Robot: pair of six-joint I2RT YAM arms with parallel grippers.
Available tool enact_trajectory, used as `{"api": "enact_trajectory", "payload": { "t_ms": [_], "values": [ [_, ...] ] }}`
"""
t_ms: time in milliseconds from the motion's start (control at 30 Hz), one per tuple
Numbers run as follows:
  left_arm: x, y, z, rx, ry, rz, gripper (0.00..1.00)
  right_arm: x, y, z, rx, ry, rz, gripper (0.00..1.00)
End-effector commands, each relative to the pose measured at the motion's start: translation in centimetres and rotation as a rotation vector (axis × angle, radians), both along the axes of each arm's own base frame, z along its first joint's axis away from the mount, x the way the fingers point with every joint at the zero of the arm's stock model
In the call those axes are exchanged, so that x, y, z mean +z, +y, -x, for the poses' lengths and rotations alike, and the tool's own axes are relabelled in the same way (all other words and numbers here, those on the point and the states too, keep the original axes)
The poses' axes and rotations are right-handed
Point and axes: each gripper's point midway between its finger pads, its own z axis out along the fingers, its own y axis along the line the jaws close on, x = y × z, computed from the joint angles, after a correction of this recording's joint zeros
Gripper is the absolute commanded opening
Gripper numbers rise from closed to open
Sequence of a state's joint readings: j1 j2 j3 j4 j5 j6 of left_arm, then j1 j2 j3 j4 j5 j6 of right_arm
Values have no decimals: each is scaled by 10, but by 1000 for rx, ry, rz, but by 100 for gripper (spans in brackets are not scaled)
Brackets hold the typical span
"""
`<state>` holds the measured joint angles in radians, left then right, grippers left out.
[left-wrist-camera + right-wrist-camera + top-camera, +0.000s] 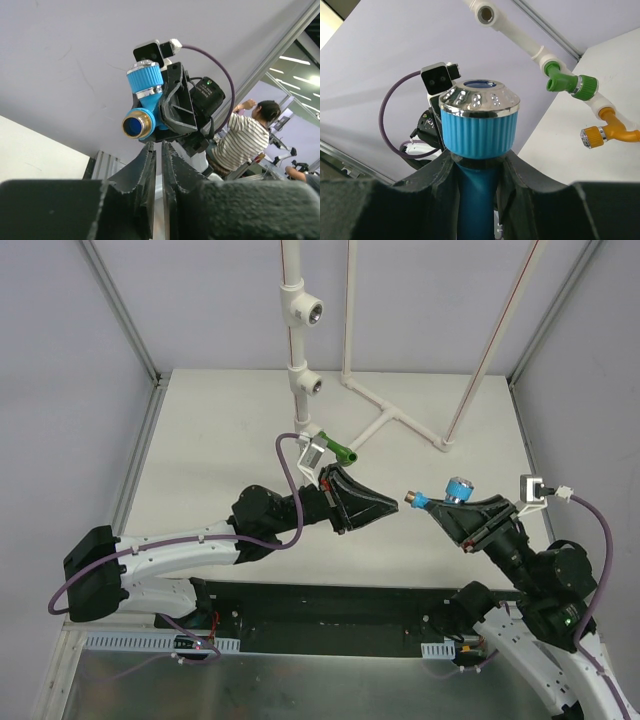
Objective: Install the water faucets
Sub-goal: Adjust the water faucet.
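Note:
My right gripper [452,505] is shut on the light blue faucet [440,497] and holds it in the air, brass threaded end pointing left. In the right wrist view the fingers [432,175] clamp its stem below the ribbed knob [479,127]. My left gripper [396,505] is shut and empty, its tips just left of that brass end; in the left wrist view the faucet [145,100] hangs just above its tips [158,146]. The green faucet [567,82] and the orange faucet [607,131] sit screwed into the white pipe. Green also shows in the top view [340,450]; orange is hidden there.
The white upright pipe [293,345] carries two open tee fittings, the upper [313,312] and the lower [311,383]; one shows in the right wrist view [485,14]. A white pipe stand [385,415] rests on the table behind. Metal frame posts [120,310] line the sides.

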<state>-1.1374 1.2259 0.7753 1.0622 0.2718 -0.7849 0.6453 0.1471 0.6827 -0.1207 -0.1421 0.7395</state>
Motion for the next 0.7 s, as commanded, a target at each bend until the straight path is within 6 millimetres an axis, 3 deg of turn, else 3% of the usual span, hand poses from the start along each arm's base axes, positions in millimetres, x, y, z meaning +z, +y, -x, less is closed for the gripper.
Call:
{"api": "enact_trajectory", "payload": {
  "t_ms": [0, 33, 267, 667],
  "values": [
    [19, 0, 8, -45, -37, 30, 6, 32, -1, 10, 27, -88, -49, 0],
    [19, -3, 9, -59, -33, 24, 1, 32, 1, 12, 45, -89, -44, 0],
    [19, -14, 12, -107, -26, 11, 0, 32, 7, 25, 119, -113, -30, 0],
    [27, -8, 8, -67, -54, 5, 0, 20, 24, 50, 301, -101, 24, 0]
  ]
}}
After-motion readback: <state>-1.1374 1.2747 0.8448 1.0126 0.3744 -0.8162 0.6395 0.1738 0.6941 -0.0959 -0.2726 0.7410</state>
